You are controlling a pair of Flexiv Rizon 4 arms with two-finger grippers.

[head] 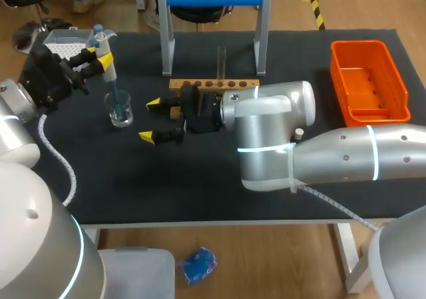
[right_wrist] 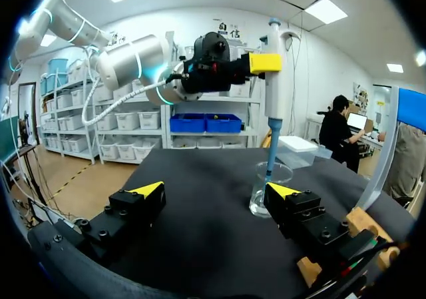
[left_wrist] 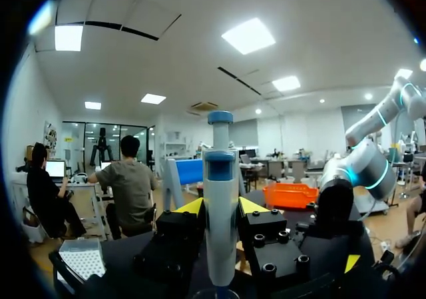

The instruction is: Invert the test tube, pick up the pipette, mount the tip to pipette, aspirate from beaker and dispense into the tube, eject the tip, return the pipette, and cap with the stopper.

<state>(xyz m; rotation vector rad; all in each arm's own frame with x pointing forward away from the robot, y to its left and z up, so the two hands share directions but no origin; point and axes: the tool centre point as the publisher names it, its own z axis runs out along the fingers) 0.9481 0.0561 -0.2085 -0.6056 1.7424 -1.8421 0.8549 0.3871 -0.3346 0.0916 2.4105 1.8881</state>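
Well left of and behind the beaker [head: 121, 112] sits the tip box [head: 66, 42]; it is out of the way.

Directly above the beaker, your left hand [head: 98, 54] pinches the pipette [head: 108, 69] by its body from two sides. The pipette stands nearly upright, with its blue tip [head: 116, 92] reaching down into the beaker's mouth. You cannot tell how deep the tip sits or whether it is in liquid. If it is too shallow, you will likely draw air. If it is too deep or off-centre, it can press on the glass, and that could tip the light beaker or loosen the tip. The pinch is on a smooth barrel, so pressing the plunger could also make the pipette slide.

Just right of the beaker, your right hand [head: 150, 119] hovers low over the counter [head: 200, 186], fingers spread wide and holding nothing. One yellow tip is close to the glass, so a small drift that way would probably knock the beaker.

Further right of the beaker and behind it, the test tube [head: 221, 59] stands upright in the wooden rack [head: 213, 84]. Its mouth is narrow, and your right arm lies near the path to it. On the carry across, expect a risk of drips, a missed mouth or the arms touching.

Far right of the beaker, the orange bin [head: 369, 82] poses no risk for now.
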